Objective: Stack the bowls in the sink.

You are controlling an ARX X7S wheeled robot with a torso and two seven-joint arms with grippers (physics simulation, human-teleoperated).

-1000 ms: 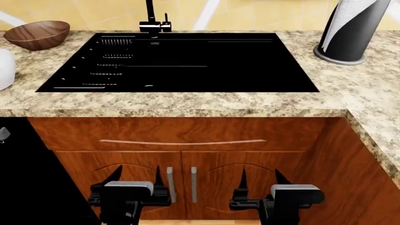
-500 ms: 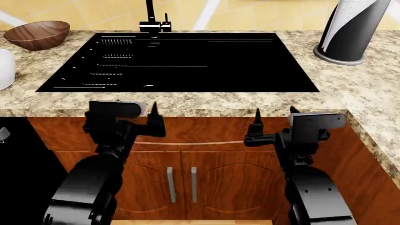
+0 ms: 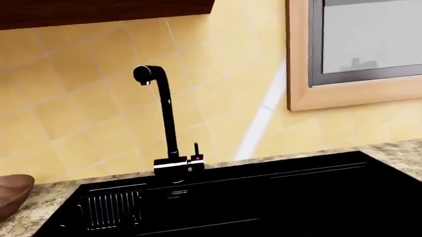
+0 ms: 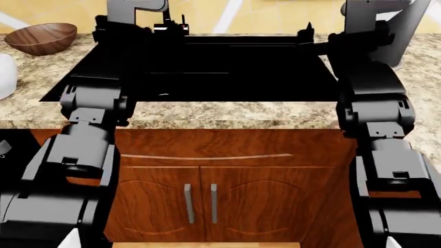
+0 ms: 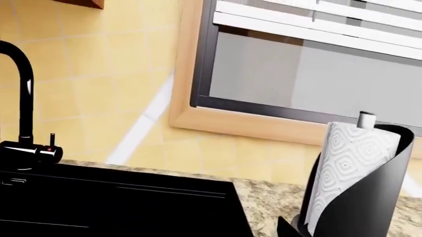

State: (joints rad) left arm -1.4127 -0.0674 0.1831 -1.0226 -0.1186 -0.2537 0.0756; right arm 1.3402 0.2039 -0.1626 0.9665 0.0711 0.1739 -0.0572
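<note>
A speckled granite counter point(image 4: 227, 113) is seen over wooden cabinet doors point(image 4: 200, 196); behind it a yellow tiled wall point(image 3: 86, 98) and a wood-framed window point(image 5: 264, 74) are shown. One black sink point(image 4: 227, 72) is set into the counter, with one faucet point(image 3: 165, 123) at its back edge and a ribbed drainboard point(image 3: 108, 210) on its left part. Two bowls are counted: the brown bowl point(image 4: 40, 37) is on the counter left of the sink, well apart from it, and only an edge of the white bowl point(image 4: 5, 76) is seen at the head view's left border — neither is in the sink. One paper-towel holder point(image 5: 356, 182) is stood on the counter right of the sink. Two arms are counted. Compared with half a second ago, both have been raised from cabinet height to over the sink: the left gripper point(image 4: 141, 18) near the faucet, the right gripper point(image 4: 324, 39) over the sink's right rear corner. Finger state cannot be told for either — nothing is seen to be gripped. The bowls are unmoved.
</note>
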